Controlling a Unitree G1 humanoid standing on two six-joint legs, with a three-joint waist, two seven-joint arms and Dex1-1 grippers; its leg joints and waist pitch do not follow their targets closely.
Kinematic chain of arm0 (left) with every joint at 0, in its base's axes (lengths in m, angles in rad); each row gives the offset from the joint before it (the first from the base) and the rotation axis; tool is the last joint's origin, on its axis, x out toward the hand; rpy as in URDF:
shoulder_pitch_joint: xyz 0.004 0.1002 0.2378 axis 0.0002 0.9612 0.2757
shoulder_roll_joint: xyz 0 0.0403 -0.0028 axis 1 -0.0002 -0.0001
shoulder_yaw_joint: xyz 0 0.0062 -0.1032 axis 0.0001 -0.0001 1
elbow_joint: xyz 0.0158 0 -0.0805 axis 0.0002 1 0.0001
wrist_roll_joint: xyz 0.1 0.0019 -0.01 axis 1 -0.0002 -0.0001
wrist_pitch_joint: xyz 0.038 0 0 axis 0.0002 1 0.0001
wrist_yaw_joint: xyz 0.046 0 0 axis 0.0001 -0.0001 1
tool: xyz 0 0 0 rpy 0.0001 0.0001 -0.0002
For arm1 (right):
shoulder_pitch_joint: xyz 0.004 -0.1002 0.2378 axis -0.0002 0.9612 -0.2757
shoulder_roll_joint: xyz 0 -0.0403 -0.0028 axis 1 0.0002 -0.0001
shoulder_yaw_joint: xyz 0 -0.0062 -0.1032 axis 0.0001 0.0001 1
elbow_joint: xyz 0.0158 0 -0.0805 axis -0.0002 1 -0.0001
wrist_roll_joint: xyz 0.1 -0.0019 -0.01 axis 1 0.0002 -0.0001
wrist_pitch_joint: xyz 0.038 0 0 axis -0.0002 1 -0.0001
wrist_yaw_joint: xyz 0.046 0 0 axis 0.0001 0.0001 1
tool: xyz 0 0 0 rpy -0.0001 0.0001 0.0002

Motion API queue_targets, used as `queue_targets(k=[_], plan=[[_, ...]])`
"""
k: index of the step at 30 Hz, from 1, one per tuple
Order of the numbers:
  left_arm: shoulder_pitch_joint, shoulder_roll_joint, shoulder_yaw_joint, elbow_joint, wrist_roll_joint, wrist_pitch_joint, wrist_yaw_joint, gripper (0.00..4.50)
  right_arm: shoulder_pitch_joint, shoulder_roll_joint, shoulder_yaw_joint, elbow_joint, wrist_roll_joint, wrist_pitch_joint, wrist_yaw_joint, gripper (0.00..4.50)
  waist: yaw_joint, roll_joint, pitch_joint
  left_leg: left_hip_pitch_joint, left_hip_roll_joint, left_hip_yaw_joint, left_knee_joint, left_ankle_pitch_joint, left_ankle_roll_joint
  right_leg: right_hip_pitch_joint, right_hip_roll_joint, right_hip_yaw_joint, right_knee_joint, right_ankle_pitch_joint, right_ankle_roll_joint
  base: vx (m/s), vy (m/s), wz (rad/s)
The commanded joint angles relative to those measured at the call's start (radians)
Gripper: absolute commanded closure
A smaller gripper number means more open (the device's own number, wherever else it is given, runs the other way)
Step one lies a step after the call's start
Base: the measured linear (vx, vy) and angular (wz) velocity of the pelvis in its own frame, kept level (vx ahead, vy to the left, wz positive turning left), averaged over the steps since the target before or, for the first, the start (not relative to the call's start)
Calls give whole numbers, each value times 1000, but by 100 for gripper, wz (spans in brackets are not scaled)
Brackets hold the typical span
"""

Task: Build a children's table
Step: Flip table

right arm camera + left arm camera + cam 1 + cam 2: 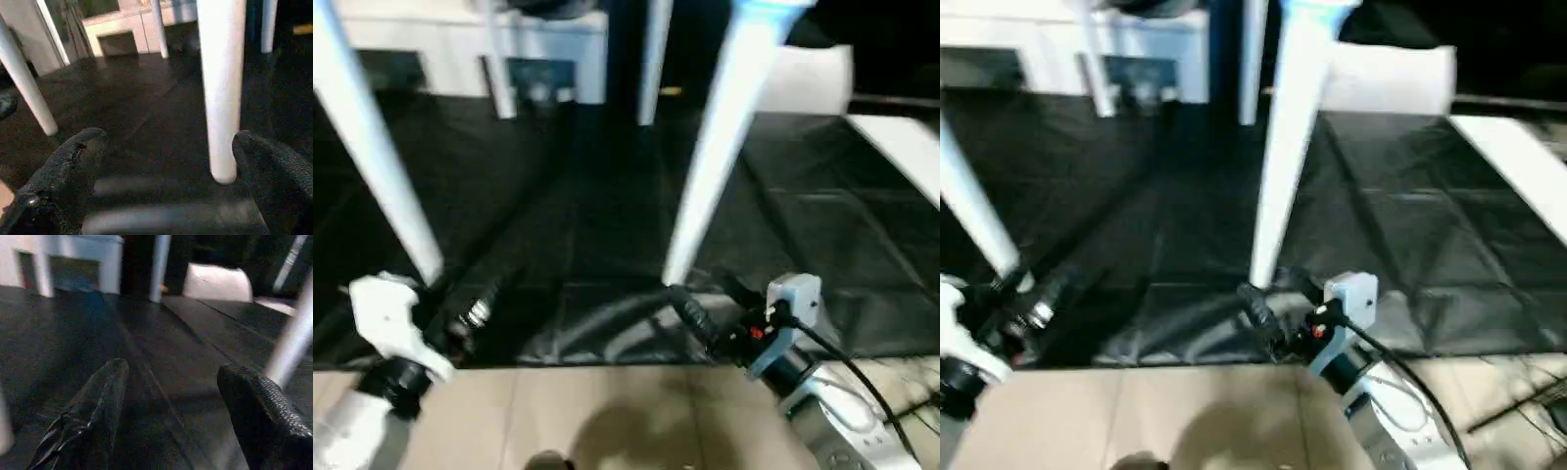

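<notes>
Standing legs: four white table legs (720, 147) rest upright on the black surface (803, 255).
Left tool (460, 318): open, holding nothing, beside a front leg (377, 157).
Right tool (705, 308): wide open, beside the other front leg's foot.

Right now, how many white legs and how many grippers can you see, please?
Legs: 4 (near left, near right, far left, far right)
Grippers: 2 (left gripper, right gripper)
Total: 6
</notes>
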Motion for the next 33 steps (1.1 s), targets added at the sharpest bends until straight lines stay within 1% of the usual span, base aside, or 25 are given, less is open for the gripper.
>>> queue_targets(k=[1,2,3,4,5,6,7,8,9,10,11,13,15,18,20,22,24,25,27,28,29,30,31,32,33], plan=[[14,-2,-23,-42,18,7,20,119,0,-4,6,16,-12,1,14,0,35,25,-18,-97,40,-1,-222,-886,-93,116,7,9,90,-200,-24,-48,58,-18],[19,-4,-23,-44,19,6,23,119,1,-4,7,19,-13,-1,16,0,54,41,-19,-69,34,15,-241,-853,-88,87,20,25,108,-169,-25,0,0,0],[32,-15,-28,-42,13,-6,23,119,3,-6,11,34,-14,-5,21,0,27,-11,-34,-26,40,1,-188,-717,-112,59,-63,100,46,-435,-27,-4,-70,-5],[36,-18,-33,-42,18,-8,28,119,2,-6,14,43,-17,-9,23,0,40,-46,-14,86,-6,2,44,-360,-80,-80,-196,117,-186,-1031,-13,-4,-70,-5],[39,-21,-39,-42,22,-10,32,119,-1,-6,18,53,-23,-12,25,0,24,-50,1,73,-11,-19,82,-162,-33,-70,-228,128,-197,-1070,-40,35,-28,-30],[40,-22,-46,-42,23,-8,33,119,-3,-7,20,61,-28,-16,28,0,24,-38,10,36,-8,-38,76,-62,-21,-27,-235,122,-190,-1044,-56,21,61,-28],[40,-18,-68,-34,31,0,34,119,-10,-9,25,87,-43,-25,36,0,29,-3,-14,20,46,-49,-68,-255,-78,30,-126,64,-112,-628,-83,21,61,-28],[37,-18,-79,-23,32,0,31,119,-16,-8,28,103,-50,-31,40,0,21,12,6,-1,55,-62,-115,-461,-100,17,-74,48,-65,-531,-69,-12,70,-7],[36,-19,-86,-15,32,-1,30,119,-20,-8,30,114,-54,-36,43,0,14,20,-17,4,75,-78,-154,-696,-113,43,-54,60,-15,-320,-73,0,0,0],[37,-19,-108,11,40,-14,24,119,-22,-7,30,140,-56,-51,55,0,15,24,-18,12,66,-69,-154,-692,-105,29,-64,83,-27,-233,-99,0,0,0],[38,-12,-125,27,49,-22,13,119,-23,-10,35,151,-56,-58,70,0,11,14,-19,9,59,-61,-148,-650,-98,28,-76,90,-44,-259,-101,0,0,0],[42,-4,-152,48,61,-30,-12,119,-26,-17,41,167,-52,-65,99,0,11,-5,-12,17,45,-38,-132,-611,-85,18,-107,99,-95,-572,-62,0,0,0],[55,14,-197,74,74,-37,-55,119,-35,-29,49,193,-39,-68,149,0,15,-12,-12,19,48,-35,-131,-546,-66,22,-121,102,-112,-658,-39,0,0,0],[77,29,-232,89,80,-56,-87,119,-48,-40,54,232,-30,-75,203,0,18,-22,-21,15,56,-26,-141,-430,-46,25,-113,109,-104,-526,-56,0,0,0],[83,27,-238,90,81,-59,-86,119,-51,-46,55,242,-30,-80,219,0,22,-20,-25,12,64,-18,-147,-356,-37,29,-103,110,-89,-372,-86,0,0,0],[76,-19,-239,123,81,-88,-32,119,-62,-51,51,255,-4,-63,246,0,23,-31,-29,14,67,-7,-146,-314,-20,30,-97,111,-81,-306,-99,55,-10,-2],[70,-47,-225,146,75,-104,-6,119,-68,-46,52,256,7,-48,252,0,27,-23,-33,19,68,1,-141,-281,-14,27,-95,117,-76,-252,-116,72,-12,-2],[56,-63,-208,175,78,-126,16,119,-80,-37,65,270,2,-49,269,0,32,-23,-45,17,68,6,-135,-201,-6,34,-91,118,-64,-139,-126,77,-10,-2],[47,-54,-206,194,79,-149,3,119,-95,-46,103,296,-55,-95,292,0,35,-26,-57,9,63,12,-127,-107,8,39,-84,119,-46,20,-129,77,-13,-7],[49,-41,-202,207,76,-164,-16,119,-109,-57,147,322,-127,-167,307,0,36,-36,-59,12,62,15,-122,-74,15,38,-82,118,-44,71,-129,76,-17,-7],[49,-40,-202,208,75,-165,-18,119,-111,-57,151,324,-133,-173,308,0,38,-32,-61,17,59,18,-117,-29,25,37,-78,117,-37,150,-133,72,-22,-3],[72,-22,-205,208,104,-202,-17,119,-123,-48,160,341,-133,-169,320,0,34,-43,-61,19,64,14,-119,-6,28,41,-68,111,-29,194,-141,61,-22,-4],[87,-17,-198,204,103,-208,-19,119,-130,-38,157,347,-125,-156,319,0,39,-55,-53,-32,29,-28,-129,-2,74,77,-54,55,-29,215,-130,61,-22,-4],[99,-22,-188,201,97,-200,-10,119,-134,-37,155,350,-118,-155,327,0,35,-23,-62,-21,21,-45,-124,-3,103,83,-35,31,-25,202,-132,36,-37,21],[110,-26,-172,201,86,-187,-1,119,-140,-34,157,355,-115,-155,334,0,11,-11,-66,16,53,-111,-126,-4,228,59,-3,8,-5,98,-191,58,-66,58]])
